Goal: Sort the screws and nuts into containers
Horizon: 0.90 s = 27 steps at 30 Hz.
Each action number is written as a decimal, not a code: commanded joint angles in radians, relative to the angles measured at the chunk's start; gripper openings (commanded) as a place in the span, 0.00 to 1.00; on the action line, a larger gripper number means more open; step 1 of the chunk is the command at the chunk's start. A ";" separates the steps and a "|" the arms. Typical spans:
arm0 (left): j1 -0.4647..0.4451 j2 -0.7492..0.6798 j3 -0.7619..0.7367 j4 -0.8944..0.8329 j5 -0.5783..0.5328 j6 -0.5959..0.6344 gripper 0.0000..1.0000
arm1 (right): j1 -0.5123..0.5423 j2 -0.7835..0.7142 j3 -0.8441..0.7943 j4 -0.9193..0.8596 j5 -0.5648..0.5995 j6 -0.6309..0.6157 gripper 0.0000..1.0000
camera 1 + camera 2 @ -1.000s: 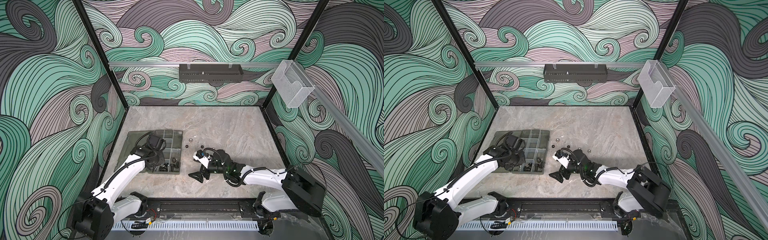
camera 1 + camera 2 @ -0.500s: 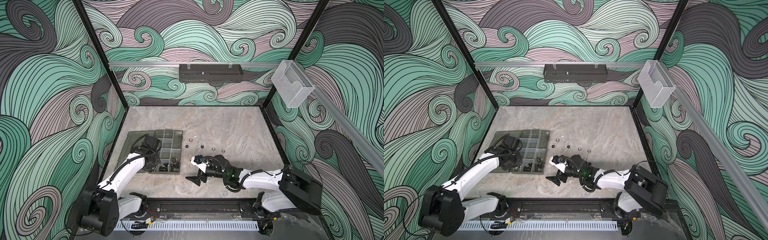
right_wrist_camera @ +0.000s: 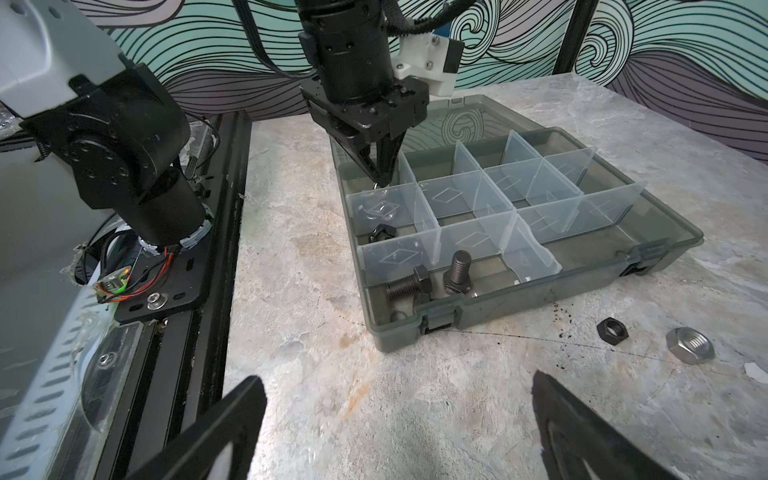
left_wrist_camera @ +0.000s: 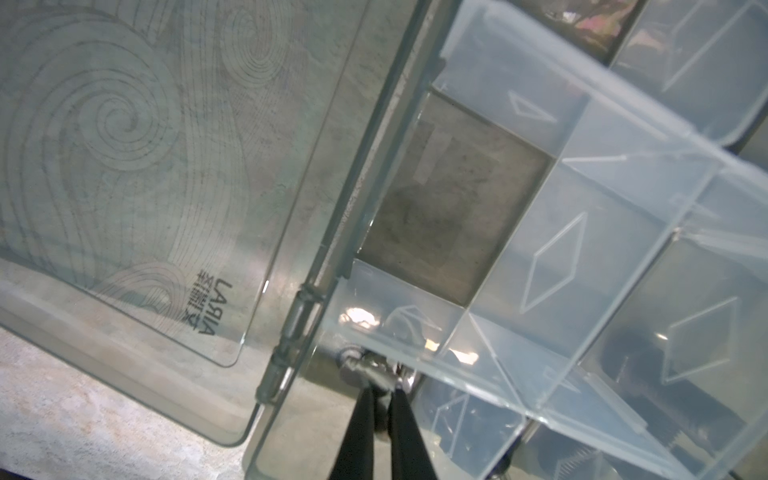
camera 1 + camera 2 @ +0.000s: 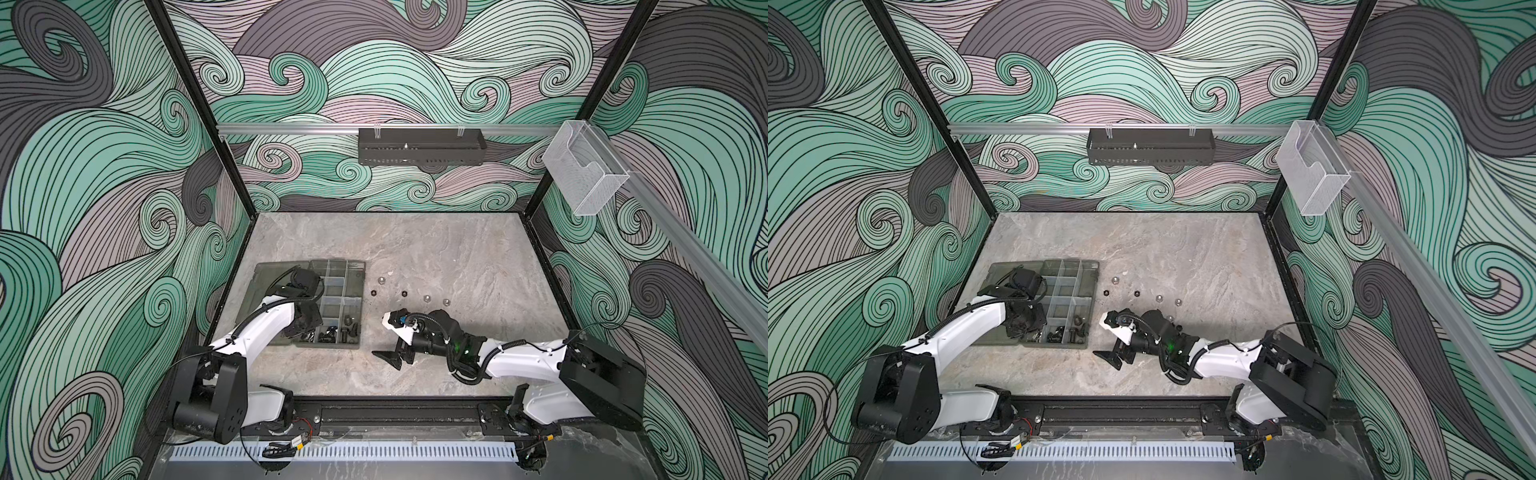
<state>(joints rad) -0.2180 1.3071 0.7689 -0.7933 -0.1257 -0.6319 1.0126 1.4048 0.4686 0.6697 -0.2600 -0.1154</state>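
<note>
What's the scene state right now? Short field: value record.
organizer box: on the table, lid lying open flat
left gripper: jaws nearly together on a silvery nut, in the corner compartment by the hinge
right gripper: open wide, empty, low over the table
hex bolts: two in one latch-side compartment, one standing on its head, one lying
loose nuts: several, black and silver, on the table right of the box in both top views
</note>
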 commanded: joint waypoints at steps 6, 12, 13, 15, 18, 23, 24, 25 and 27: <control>0.010 -0.048 0.042 -0.036 -0.018 0.006 0.19 | 0.001 -0.018 0.001 0.003 0.014 -0.026 0.99; 0.010 -0.097 0.106 -0.041 -0.012 0.049 0.22 | 0.001 -0.030 0.010 -0.039 0.037 -0.048 0.99; 0.010 -0.102 0.104 -0.035 0.008 0.049 0.22 | 0.000 -0.033 0.006 -0.045 0.043 -0.050 0.99; 0.007 -0.115 0.092 -0.029 0.049 0.043 0.22 | -0.004 -0.035 -0.003 -0.041 0.076 -0.044 0.99; -0.007 -0.175 0.045 0.051 0.128 0.100 0.23 | -0.039 -0.064 0.012 -0.095 0.059 -0.002 0.99; -0.136 -0.202 0.128 0.117 0.180 0.176 0.28 | -0.192 -0.075 -0.006 -0.085 0.006 0.133 0.99; -0.175 -0.184 0.160 0.117 0.155 0.193 0.28 | -0.232 -0.072 -0.005 -0.085 -0.025 0.165 0.99; -0.207 -0.161 0.187 0.119 0.140 0.207 0.29 | -0.259 -0.072 -0.007 -0.083 -0.050 0.183 0.99; -0.251 -0.108 0.226 0.127 0.139 0.213 0.30 | -0.287 -0.081 -0.020 -0.076 -0.053 0.196 0.99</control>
<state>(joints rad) -0.4213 1.1526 0.9295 -0.7082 0.0124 -0.4728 0.7521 1.3392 0.4664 0.5869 -0.2596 0.0200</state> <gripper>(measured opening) 0.297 0.993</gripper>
